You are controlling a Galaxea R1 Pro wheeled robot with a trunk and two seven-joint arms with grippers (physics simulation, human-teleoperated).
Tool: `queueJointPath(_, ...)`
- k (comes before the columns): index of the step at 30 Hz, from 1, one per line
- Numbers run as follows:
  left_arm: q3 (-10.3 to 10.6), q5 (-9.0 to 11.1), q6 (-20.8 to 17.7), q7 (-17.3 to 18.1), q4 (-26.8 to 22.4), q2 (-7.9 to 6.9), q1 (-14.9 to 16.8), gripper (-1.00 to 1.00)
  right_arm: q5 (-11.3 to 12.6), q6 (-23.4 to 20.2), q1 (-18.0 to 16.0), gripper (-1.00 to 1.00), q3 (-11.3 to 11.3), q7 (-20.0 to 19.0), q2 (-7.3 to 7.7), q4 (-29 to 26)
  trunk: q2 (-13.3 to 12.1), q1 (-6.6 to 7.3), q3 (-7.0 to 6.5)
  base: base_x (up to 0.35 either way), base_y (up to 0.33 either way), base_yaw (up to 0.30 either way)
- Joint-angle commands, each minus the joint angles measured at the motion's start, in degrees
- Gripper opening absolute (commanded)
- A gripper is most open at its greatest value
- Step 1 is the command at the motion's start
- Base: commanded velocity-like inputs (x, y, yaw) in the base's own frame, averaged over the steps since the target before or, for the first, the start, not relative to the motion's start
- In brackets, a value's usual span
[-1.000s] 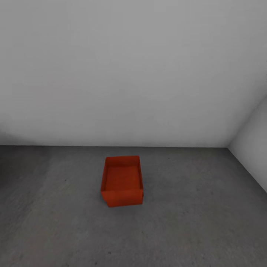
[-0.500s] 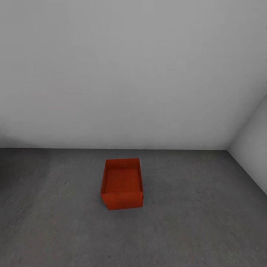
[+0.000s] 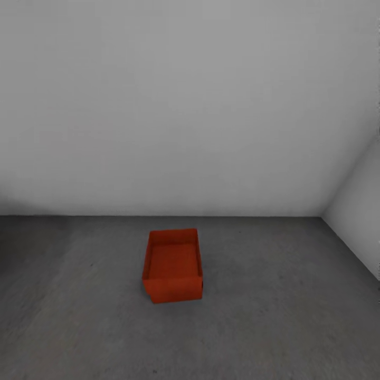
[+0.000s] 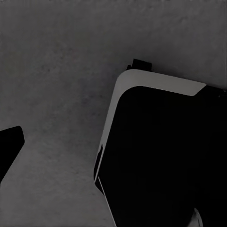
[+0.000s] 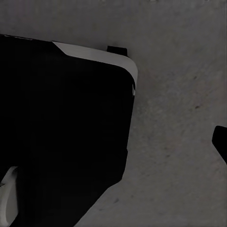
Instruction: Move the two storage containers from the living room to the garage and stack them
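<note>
The whole head view has slid: the camera moved, so the storage container (image 3: 173, 272) sits slightly lower in frame, not shifted itself. It rests on the concrete floor (image 3: 274, 316), near the back wall (image 3: 190, 105), well apart from the right-hand wall (image 3: 359, 221); bare floor surrounds it. Its inside looks empty. Both grippers are open.

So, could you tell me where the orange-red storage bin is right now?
In the head view, the orange-red open-top storage bin sits on the dark grey concrete floor, near centre, short of the light-grey wall.
</note>
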State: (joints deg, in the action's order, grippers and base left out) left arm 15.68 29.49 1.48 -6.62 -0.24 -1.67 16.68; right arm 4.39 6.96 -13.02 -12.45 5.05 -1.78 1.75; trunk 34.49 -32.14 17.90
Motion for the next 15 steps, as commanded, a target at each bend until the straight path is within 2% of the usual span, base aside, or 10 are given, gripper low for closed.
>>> queueJointPath(1,0.49,0.48,0.10,-0.15,-0.02,0.00,0.02,1.00,0.47,0.34,-0.08,1.00,-0.47,0.14,-0.05,0.20,0.06,-0.02,-0.02,0.000,0.000,-0.069)
queueJointPath(15,0.49,0.48,0.10,-0.15,-0.02,0.00,0.02,1.00,0.54,0.25,-0.07,1.00,-0.47,0.14,-0.11,0.19,0.06,-0.02,-1.33,0.000,0.000,-0.069)
